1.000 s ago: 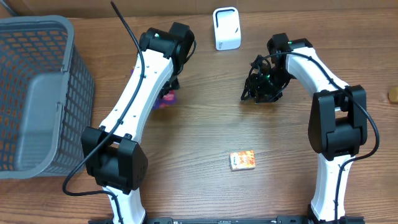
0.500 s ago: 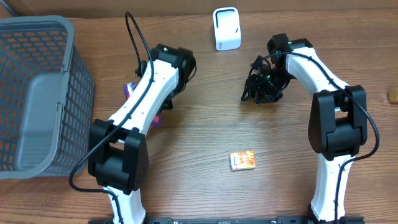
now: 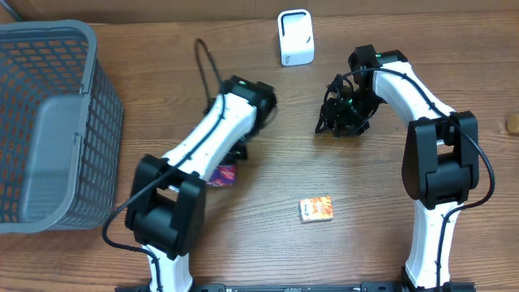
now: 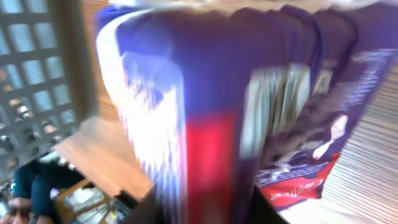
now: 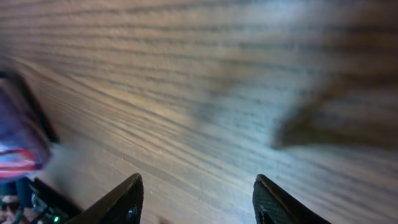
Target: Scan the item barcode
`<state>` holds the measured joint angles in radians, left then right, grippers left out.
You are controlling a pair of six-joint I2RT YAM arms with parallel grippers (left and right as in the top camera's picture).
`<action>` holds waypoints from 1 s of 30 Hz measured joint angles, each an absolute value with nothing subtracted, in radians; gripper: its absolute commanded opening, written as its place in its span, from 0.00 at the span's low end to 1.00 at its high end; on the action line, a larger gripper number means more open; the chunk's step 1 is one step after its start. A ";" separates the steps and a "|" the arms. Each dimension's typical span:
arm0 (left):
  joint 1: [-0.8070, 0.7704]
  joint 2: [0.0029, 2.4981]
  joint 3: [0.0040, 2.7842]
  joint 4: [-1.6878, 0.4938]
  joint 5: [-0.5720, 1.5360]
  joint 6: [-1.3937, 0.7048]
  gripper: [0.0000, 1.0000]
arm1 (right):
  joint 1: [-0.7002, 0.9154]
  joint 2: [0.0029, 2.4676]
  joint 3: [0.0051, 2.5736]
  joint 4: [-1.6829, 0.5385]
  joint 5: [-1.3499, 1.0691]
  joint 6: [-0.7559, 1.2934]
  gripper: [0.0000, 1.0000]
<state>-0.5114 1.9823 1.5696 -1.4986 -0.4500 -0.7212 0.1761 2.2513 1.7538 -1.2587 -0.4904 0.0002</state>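
A purple packet with a red and white band shows just under my left arm in the overhead view. In the left wrist view the packet fills the frame, blurred, and my left gripper is opening to let it go. The white scanner stands at the back of the table. My right gripper hovers low over bare wood to the scanner's front right. It is open with nothing between its fingertips. The packet is a blur at the left edge of the right wrist view.
A grey mesh basket takes up the left side of the table. A small orange box lies on the wood near the front middle. The left arm's elbow reaches toward the scanner.
The left arm has swung its elbow to the right and carried the purple packet from the back left toward the front middle. The right arm has not moved.
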 measured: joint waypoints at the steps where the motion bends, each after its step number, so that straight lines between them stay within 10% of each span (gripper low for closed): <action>1: -0.532 1.982 1.570 -1.494 -0.443 -0.717 0.37 | 0.173 2.251 1.757 -1.279 -0.490 0.000 0.58; 25: -0.609 1.979 1.713 -1.285 0.008 -0.596 0.47 | 0.055 2.252 1.985 -1.512 -0.493 0.000 0.57; 29: -0.545 1.979 1.840 -1.361 0.007 -0.576 1.00 | 0.063 2.252 1.985 -1.523 -0.525 -0.017 0.58; 30: -0.524 1.979 1.860 -1.370 0.003 -0.572 1.00 | 0.068 2.252 1.985 -1.522 -0.530 -0.022 0.57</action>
<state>-0.5236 1.9789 1.8603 -1.3705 0.0029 -0.5724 0.0685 2.2520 1.9846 -1.5219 -0.5304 -0.0216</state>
